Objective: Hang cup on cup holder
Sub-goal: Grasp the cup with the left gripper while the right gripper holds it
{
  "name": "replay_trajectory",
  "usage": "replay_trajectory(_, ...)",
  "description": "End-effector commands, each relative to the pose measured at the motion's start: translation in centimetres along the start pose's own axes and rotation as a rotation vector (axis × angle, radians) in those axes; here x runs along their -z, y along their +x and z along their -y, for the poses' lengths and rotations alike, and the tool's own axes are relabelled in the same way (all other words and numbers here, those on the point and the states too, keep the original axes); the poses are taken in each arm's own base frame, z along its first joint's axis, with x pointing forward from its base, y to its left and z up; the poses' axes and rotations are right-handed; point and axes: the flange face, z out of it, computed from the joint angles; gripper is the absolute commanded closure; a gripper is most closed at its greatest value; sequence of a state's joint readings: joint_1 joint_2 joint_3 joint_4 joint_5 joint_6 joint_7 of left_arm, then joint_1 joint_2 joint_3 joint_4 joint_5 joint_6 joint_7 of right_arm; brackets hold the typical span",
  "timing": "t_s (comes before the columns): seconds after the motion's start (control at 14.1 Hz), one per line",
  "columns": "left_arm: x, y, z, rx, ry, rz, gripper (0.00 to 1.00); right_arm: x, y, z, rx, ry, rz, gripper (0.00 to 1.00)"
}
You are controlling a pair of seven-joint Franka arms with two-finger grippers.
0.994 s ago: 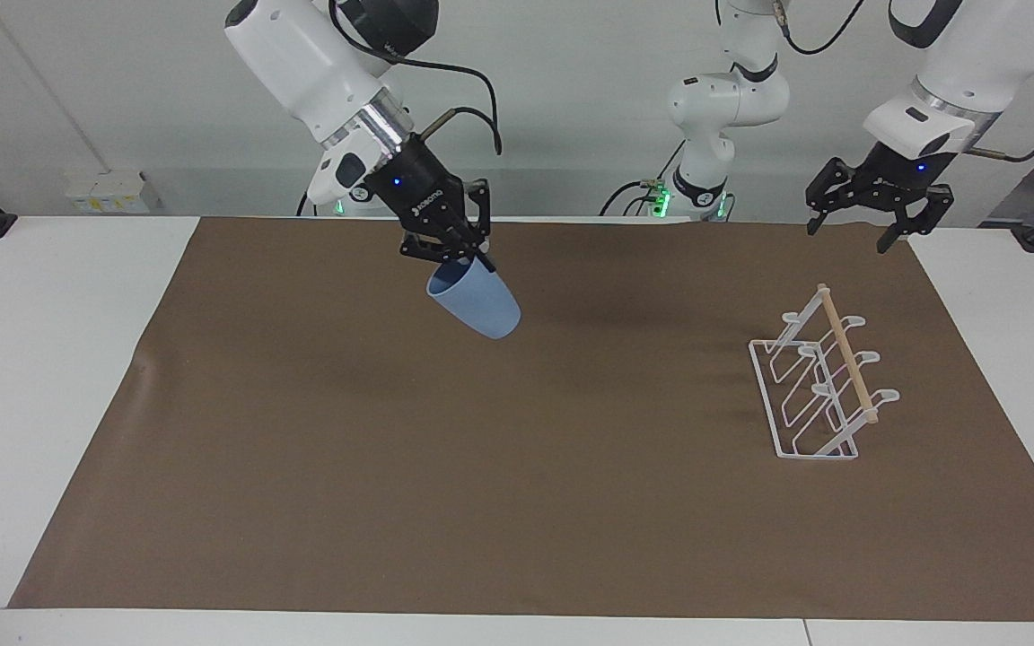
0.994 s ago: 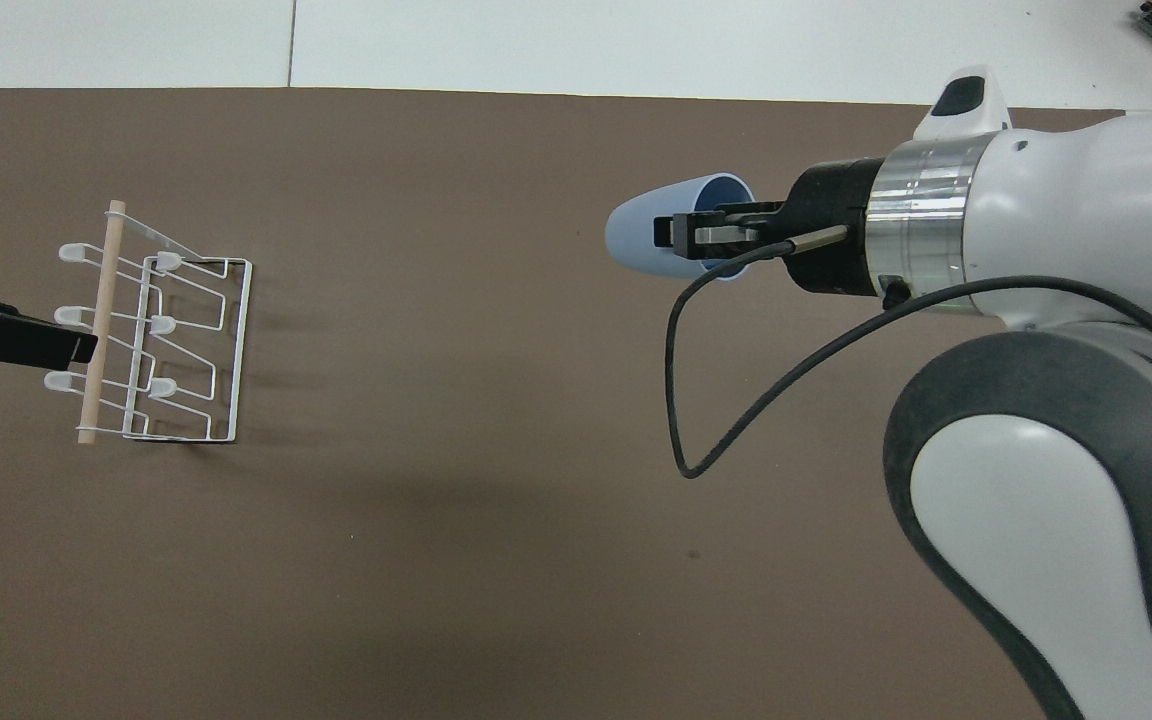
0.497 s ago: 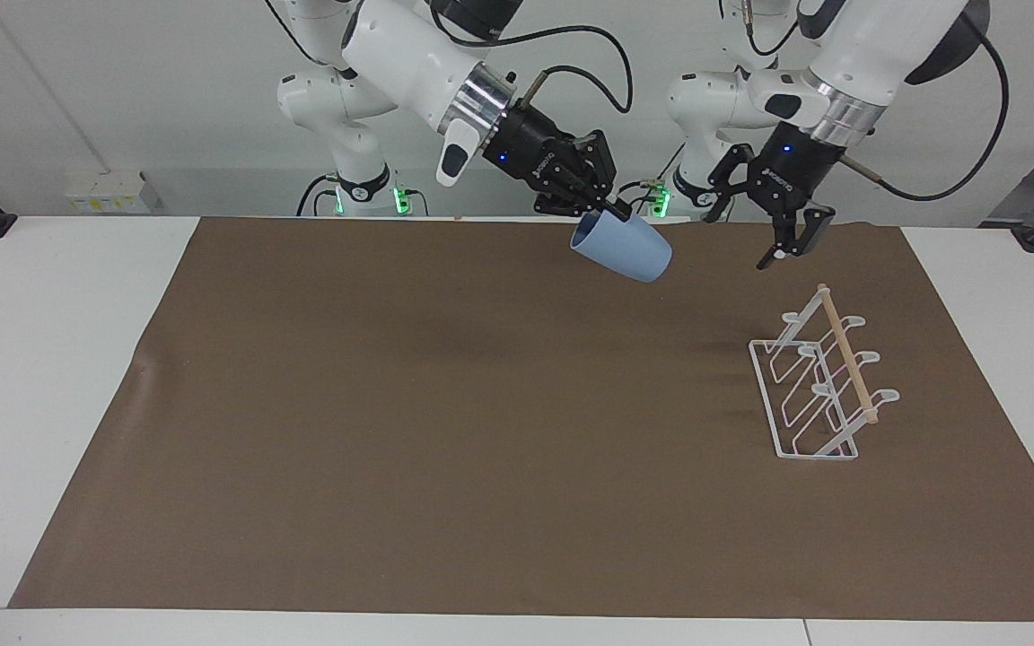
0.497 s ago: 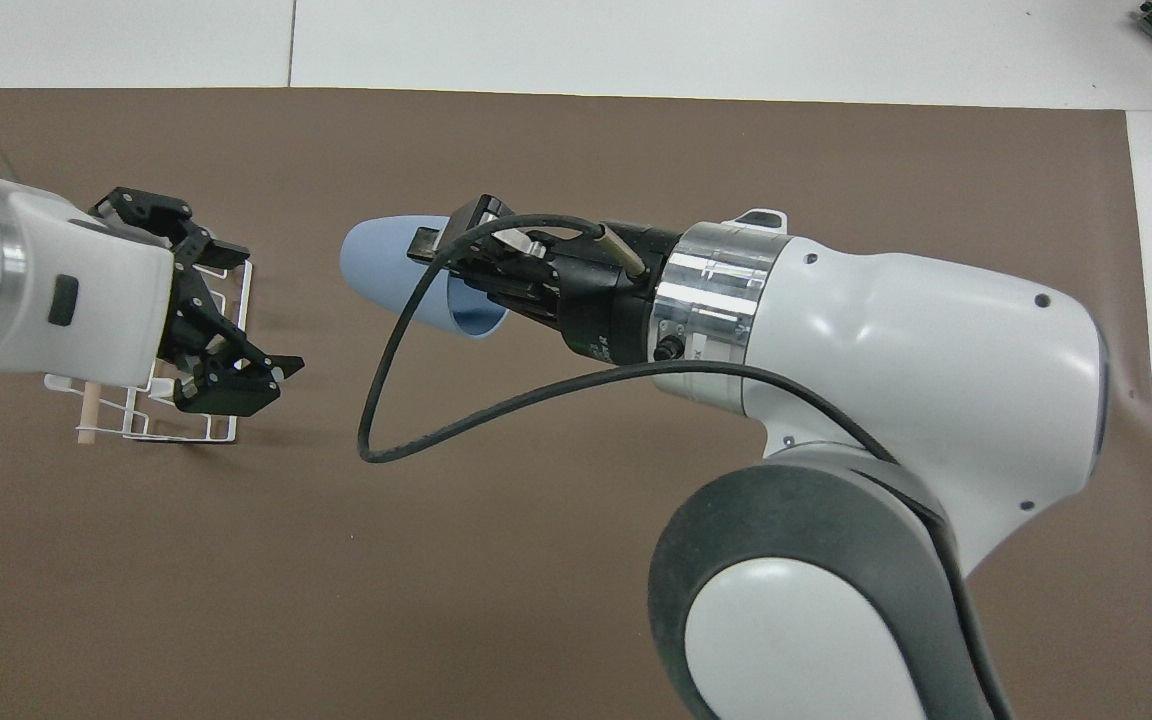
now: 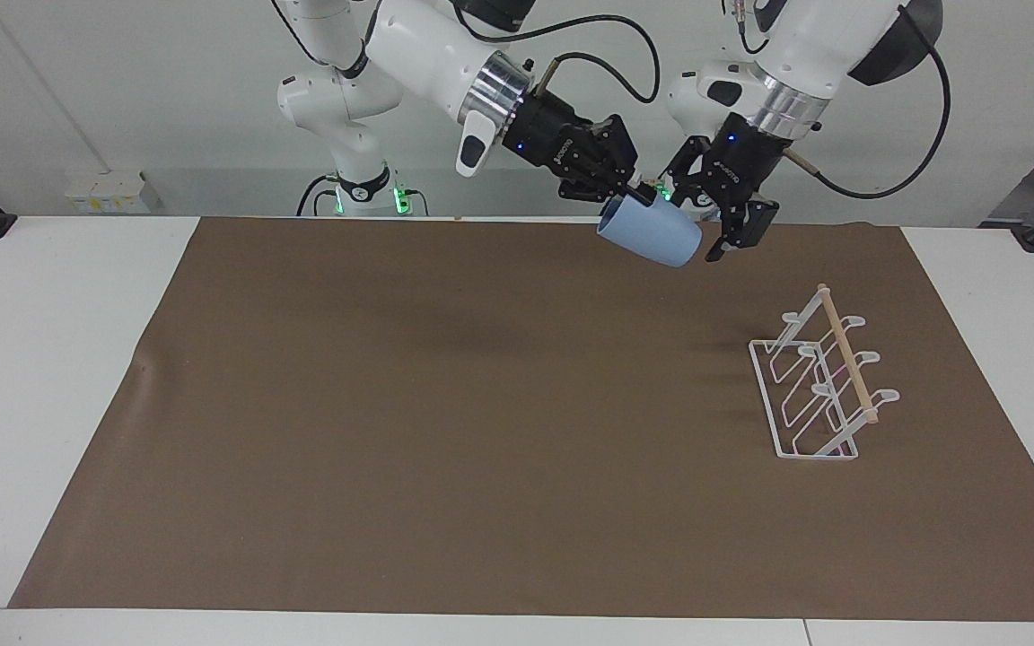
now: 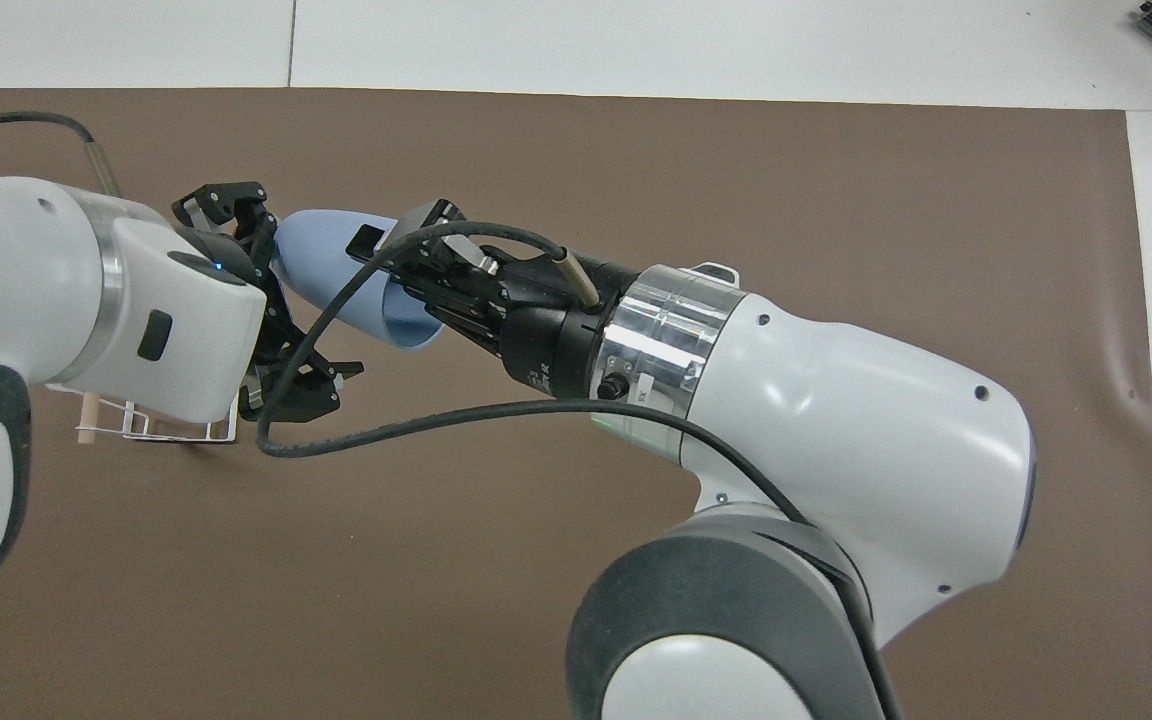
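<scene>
My right gripper [image 5: 632, 192] is shut on the rim of the light-blue cup [image 5: 653, 239], which it holds tilted in the air over the brown mat, base pointing toward the left arm's end. My left gripper [image 5: 705, 224] is open, one finger on each side of the cup's narrow base. From above, the cup [image 6: 331, 272] lies between the left gripper [image 6: 271, 300] and the right gripper [image 6: 406, 255]. The white wire cup holder [image 5: 818, 388] with its wooden dowel stands on the mat at the left arm's end. In the overhead view only a corner of the cup holder [image 6: 176, 432] shows under the left arm.
The brown mat [image 5: 445, 431] covers most of the white table [image 5: 50, 377]. A black cable [image 6: 366, 440] loops from the right wrist and passes over the cup. Both arms' bodies fill much of the overhead view.
The right gripper has carried the cup toward the left arm's end. The left gripper has swung in from over the cup holder and now straddles the cup's base.
</scene>
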State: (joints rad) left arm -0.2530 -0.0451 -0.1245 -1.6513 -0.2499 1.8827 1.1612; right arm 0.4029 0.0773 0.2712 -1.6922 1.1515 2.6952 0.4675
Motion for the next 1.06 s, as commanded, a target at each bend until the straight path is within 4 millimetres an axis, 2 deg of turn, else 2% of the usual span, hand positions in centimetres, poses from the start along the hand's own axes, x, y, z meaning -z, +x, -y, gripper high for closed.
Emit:
replay_trajectory(0.0,0.1,0.1,0.3,-0.11,0.005,-0.038,0.0,0.1,-0.8,0.5,-0.027,0.024,0.01,1.0)
replay_trajectory(0.28,0.8,0.3,2.1,-0.161,0.033,-0.053,0.0,0.1,-0.7,0.5,-0.026,0.024,0.009,1.0)
replay_trajectory(0.43,1.3,-1.0,2.8,-0.119,0.027,-0.083,0.0,0.1,-0.7,0.5,-0.026,0.024,0.009,1.0)
replay_trajectory(0.71,0.9,0.2,1.9,-0.079,0.006,-0.122,0.0,0.1,-0.6,0.5,-0.025,0.024,0.007,1.0)
replay_trajectory(0.99,1.0,0.4,1.9,-0.074,0.006,-0.128,0.0,0.1,-0.6,0.4,-0.025,0.023,0.007,1.0)
